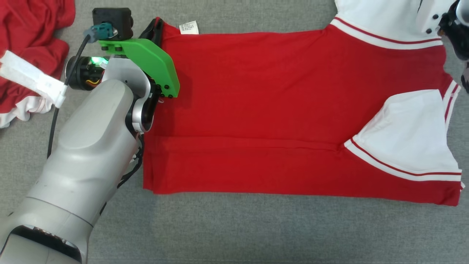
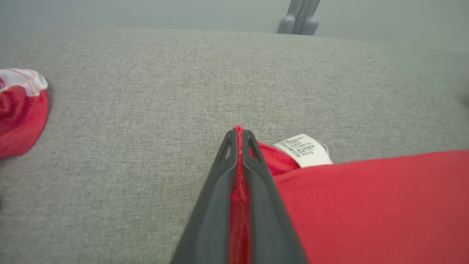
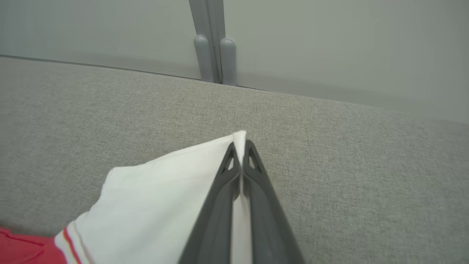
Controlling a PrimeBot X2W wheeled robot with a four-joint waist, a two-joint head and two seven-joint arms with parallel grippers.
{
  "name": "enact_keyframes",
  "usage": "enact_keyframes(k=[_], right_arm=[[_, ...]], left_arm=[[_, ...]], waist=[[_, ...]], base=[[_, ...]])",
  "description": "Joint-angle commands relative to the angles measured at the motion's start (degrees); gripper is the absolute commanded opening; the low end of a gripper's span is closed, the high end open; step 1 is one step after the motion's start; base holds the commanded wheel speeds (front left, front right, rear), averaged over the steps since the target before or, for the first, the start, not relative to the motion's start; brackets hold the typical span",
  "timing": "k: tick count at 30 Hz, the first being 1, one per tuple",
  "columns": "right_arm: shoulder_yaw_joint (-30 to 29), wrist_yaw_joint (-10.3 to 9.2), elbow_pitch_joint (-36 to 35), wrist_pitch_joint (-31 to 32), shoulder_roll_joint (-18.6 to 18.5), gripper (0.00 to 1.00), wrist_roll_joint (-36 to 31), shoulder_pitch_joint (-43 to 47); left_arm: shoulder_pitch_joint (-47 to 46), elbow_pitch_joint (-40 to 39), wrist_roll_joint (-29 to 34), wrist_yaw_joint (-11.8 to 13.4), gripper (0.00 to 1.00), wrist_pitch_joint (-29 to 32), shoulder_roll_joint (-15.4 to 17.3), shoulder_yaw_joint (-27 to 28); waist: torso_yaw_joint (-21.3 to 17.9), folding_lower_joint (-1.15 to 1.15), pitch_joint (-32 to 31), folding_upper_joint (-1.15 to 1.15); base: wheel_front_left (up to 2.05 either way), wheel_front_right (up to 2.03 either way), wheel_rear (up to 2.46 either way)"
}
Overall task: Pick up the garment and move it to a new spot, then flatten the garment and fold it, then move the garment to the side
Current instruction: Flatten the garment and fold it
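Holds the red garment [image 1: 256, 102] by two far corners. Clamps the left gripper [image 1: 155, 30] tight on the far left corner of the hem, with a strip of red cloth squeezed between the dark fingers [image 2: 216, 205] and the tips low over the grey desk [image 1: 234, 231]. Clamps the right gripper [image 3: 240, 146] tight on white cloth at the garment's far right end, with a thin fold caught between its two fingers and red stripes lower down on the same white piece.

Lies spread flat across the middle of the desk, hem toward the left and white parts toward the right. Carries a long crease parallel to the near edge. Has the near white sleeve [image 1: 403, 139], trimmed with red stripes, folded in over the red body. Shows a small white care label [image 1: 189, 27] sticking out at the far edge, just beside the left gripper.

Elsewhere on the desk: a second red and white garment [image 1: 33, 55], crumpled at the far left and apart from the spread one, with the pale left forearm [image 1: 88, 146] and its green bracket [image 1: 146, 58] between them. Beyond the far edge of the desk, a pale wall [image 3: 329, 44] with a grey post [image 3: 214, 47].
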Motion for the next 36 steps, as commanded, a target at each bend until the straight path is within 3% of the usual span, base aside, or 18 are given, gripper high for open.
enact_keyframes(k=[1, 10, 19, 28, 36], right_arm=[[0.59, -0.1, -0.65, -0.74, -0.39, 0.0, 1.01, 1.4], [5.04, -0.1, -6.09, -2.96, -3.54, 0.0, 7.47, 9.56], [5.3, -0.1, -14.77, -1.97, -7.73, 0.0, 12.92, 21.46], [-1.78, -0.1, -25.81, -0.67, -8.31, 0.0, 13.28, 36.13], [-8.8, -0.1, -35.44, 2.3, -4.45, 0.0, 9.65, 46.8]], left_arm=[[1.17, 0.25, -0.33, -0.4, 0.0, -0.86, 0.47, 0.52], [6.27, -0.92, -1.45, -2.31, 0.0, -5.53, 0.98, 0.84], [12.89, -2.4, -2.41, -3.67, 0.0, -9.39, 2.6, 0.9], [17.64, -1.86, -2.93, -4.59, 0.0, -13.4, 2.79, 1.65], [21.25, -2.17, -3.62, -3.71, 0.0, -15.27, 3.03, 3.55]], waist=[[-0.77, -0.01, -2.0, 0.0], [-1.55, -0.01, -7.16, 0.0], [-2.41, -0.01, -10.4, 0.0], [-3.83, -0.01, -12.26, 0.0], [-5.16, -0.01, -13.34, 0.0]], base=[[0.0, 0.0, 0.0], [0.0, 0.0, 0.0], [0.0, 0.0, 0.0], [0.0, 0.0, 0.0], [0.0, 0.0, 0.0]])
